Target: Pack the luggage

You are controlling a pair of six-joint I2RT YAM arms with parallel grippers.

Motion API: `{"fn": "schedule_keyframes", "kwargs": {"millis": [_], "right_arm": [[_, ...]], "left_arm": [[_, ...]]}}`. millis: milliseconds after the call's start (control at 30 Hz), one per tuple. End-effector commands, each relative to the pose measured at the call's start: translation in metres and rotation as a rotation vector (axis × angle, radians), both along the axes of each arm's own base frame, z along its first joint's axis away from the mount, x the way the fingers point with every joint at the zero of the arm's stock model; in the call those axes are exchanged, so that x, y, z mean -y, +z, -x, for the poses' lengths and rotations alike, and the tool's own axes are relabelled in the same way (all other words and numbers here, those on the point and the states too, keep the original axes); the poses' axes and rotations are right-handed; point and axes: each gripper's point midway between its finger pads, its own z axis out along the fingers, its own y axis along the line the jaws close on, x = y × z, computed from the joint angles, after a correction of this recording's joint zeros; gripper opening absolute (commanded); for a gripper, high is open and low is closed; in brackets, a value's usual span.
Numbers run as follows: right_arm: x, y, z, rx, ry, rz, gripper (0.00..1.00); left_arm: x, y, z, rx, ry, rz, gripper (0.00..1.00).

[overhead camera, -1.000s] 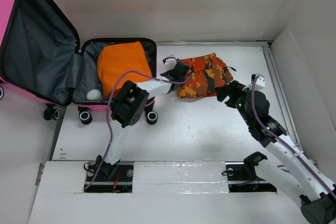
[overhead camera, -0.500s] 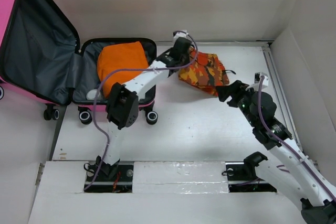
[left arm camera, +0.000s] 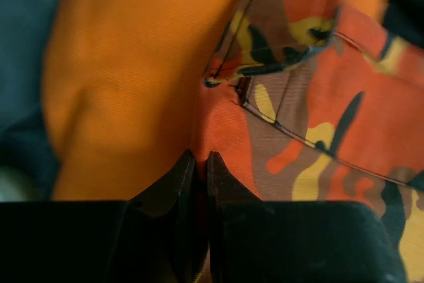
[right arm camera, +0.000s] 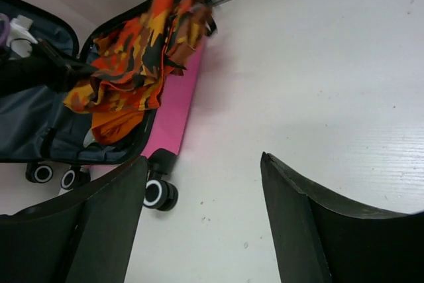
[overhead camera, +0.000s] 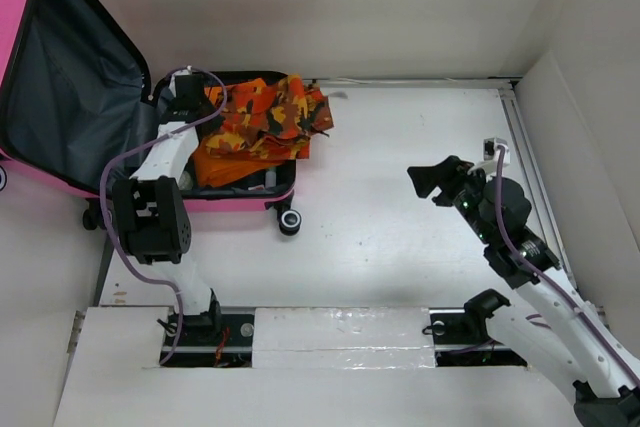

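The pink luggage [overhead camera: 262, 203] lies open at the left, its lid [overhead camera: 60, 77] raised and lined in dark grey. A folded orange garment [overhead camera: 230, 162] lies in its lower half. My left gripper [overhead camera: 192, 99] is shut on an orange camouflage garment [overhead camera: 268, 115] and holds it over the orange one; in the left wrist view the jaws pinch the cloth [left arm camera: 311, 124] at the gripper [left arm camera: 197, 158]. My right gripper [overhead camera: 432, 179] is open and empty above the bare table; its view shows the luggage [right arm camera: 173, 111] and camouflage cloth [right arm camera: 136, 57].
White walls enclose the table on the far side and right. A metal strip [overhead camera: 525, 147] runs along the right edge. A small white round object [overhead camera: 262, 179] sits in the luggage by the orange garment. The luggage wheels [overhead camera: 289, 222] stick out toward me.
My left gripper has carried the camouflage garment left from the table to over the luggage's open half. My right gripper has stayed about where it was.
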Motion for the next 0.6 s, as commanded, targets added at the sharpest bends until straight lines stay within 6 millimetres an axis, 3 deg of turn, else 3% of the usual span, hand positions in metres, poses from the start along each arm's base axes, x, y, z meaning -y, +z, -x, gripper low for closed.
{"fn": "schedule_keyframes", "kwargs": {"millis": [0, 133, 233, 400, 567], "right_arm": [[-0.006, 0.028, 0.006, 0.084, 0.045, -0.029, 0.74], [-0.009, 0.025, 0.010, 0.082, 0.067, -0.030, 0.74], [-0.009, 0.021, 0.009, 0.074, 0.067, -0.026, 0.74], [-0.012, 0.021, 0.012, 0.081, 0.088, -0.032, 0.74], [-0.014, 0.014, 0.012, 0.064, 0.099, -0.025, 0.74]], "left_arm": [[-0.033, 0.040, -0.017, 0.156, 0.085, -0.069, 0.00], [-0.053, 0.035, -0.017, 0.132, 0.140, -0.104, 0.00], [-0.080, 0.034, -0.012, 0.102, 0.213, -0.146, 0.00], [-0.132, 0.053, -0.004, 0.119, 0.345, -0.181, 0.00], [-0.150, 0.050, -0.010, 0.089, 0.361, -0.233, 0.00]]}}
